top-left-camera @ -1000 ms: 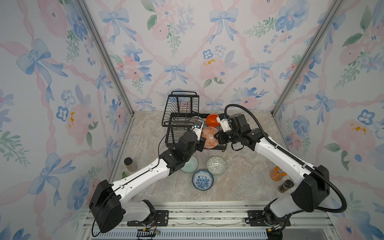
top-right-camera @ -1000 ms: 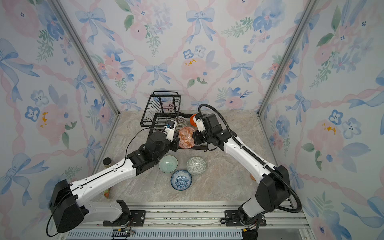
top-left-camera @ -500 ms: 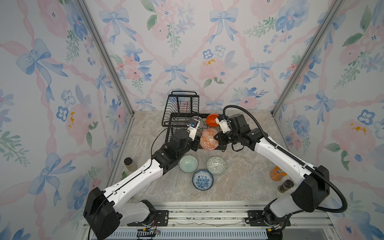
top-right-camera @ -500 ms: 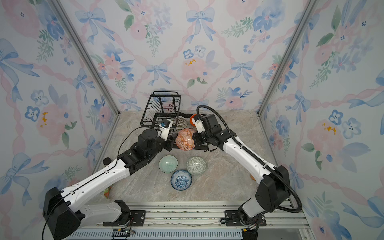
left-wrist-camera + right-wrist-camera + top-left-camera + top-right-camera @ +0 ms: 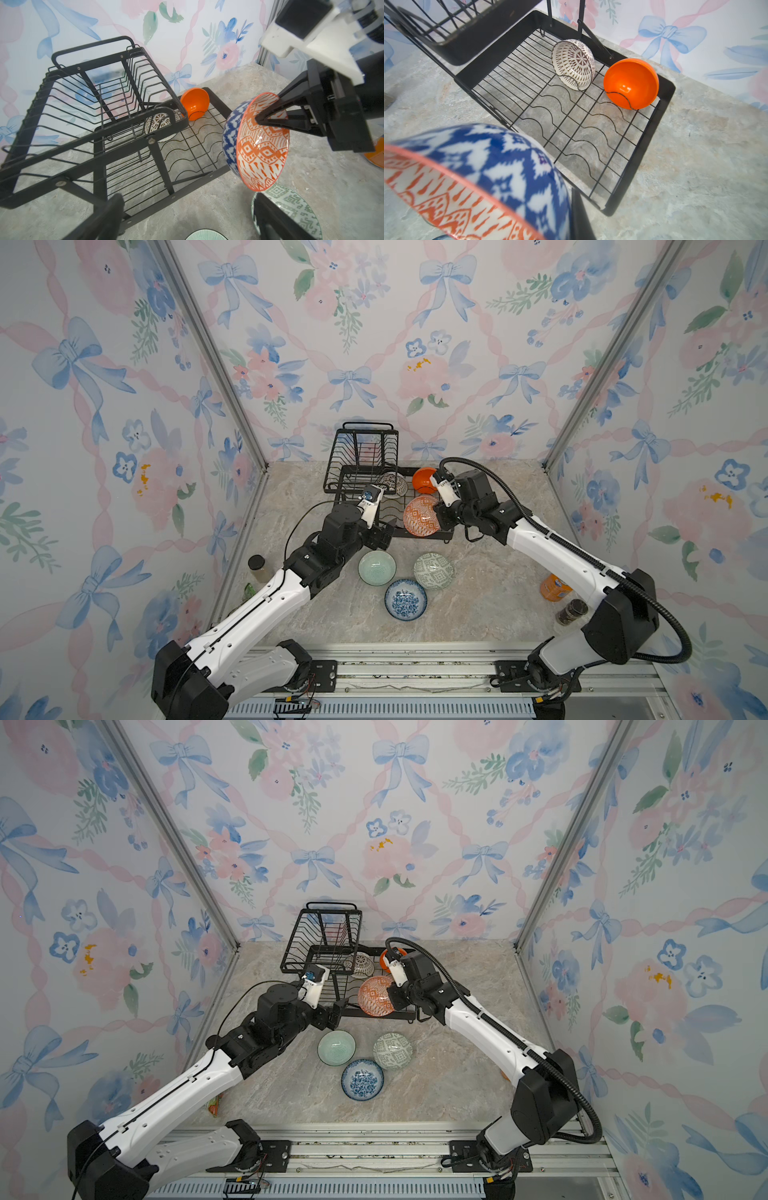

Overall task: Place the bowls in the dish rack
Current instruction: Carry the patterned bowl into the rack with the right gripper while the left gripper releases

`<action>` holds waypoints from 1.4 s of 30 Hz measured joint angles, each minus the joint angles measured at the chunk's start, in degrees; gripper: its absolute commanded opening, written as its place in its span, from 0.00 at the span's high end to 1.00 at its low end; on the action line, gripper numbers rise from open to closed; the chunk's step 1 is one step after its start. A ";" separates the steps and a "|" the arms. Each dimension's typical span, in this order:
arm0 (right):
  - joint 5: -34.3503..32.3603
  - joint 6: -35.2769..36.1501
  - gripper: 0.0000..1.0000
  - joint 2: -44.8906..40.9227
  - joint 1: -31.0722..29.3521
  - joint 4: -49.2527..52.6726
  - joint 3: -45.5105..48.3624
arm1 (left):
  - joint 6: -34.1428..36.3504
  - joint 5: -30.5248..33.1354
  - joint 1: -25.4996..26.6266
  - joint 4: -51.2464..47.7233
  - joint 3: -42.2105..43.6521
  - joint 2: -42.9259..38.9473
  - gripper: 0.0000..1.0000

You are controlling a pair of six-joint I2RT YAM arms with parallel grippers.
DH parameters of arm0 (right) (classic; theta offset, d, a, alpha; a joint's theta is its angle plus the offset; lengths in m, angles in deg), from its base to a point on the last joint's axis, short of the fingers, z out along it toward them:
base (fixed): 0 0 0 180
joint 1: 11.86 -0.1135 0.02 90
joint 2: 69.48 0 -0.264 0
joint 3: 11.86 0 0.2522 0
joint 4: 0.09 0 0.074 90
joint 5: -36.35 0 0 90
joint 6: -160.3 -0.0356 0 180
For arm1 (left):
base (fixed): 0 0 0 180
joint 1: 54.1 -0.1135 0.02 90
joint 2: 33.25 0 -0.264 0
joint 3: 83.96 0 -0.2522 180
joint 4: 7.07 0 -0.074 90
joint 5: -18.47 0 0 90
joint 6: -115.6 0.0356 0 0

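Three bowls, mint green (image 5: 377, 567), green-white geometric (image 5: 433, 570) and blue-white floral (image 5: 405, 599), are seen in both top views at six o'clock of the dish rack (image 5: 365, 456); the left gripper (image 5: 384, 534) is spread. In the left wrist view, the orange-white patterned bowl (image 5: 261, 145) is pinched by the right gripper (image 5: 258, 121). In the right wrist view, a white-black patterned bowl (image 5: 574, 64) and a plain orange bowl (image 5: 631, 83) are propped on edge in the lower tray (image 5: 662, 116).

The black wire dish rack (image 5: 667, 91) held the white-black bowl (image 5: 574, 64) and plain orange bowl (image 5: 631, 83) on edge at its lower tray's far end; the orange-white bowl (image 5: 262, 143) hung tilted above the near end; the mint green bowl (image 5: 377, 567), green-white bowl (image 5: 433, 570) and blue-white bowl (image 5: 405, 599) sat clustered before it
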 measured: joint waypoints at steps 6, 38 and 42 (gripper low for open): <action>-3.98 10.82 1.00 1.11 0.35 -15.52 5.64 | -0.04 1.05 -1.70 -1.33 1.86 -1.92 0.02; -11.37 41.97 1.00 34.21 0.42 -68.52 -0.07 | -1.33 0.52 -3.52 -2.38 4.09 -4.63 0.02; -11.39 44.06 1.00 34.32 0.42 -74.73 2.27 | -1.53 0.50 -3.52 -2.38 4.11 -4.90 0.02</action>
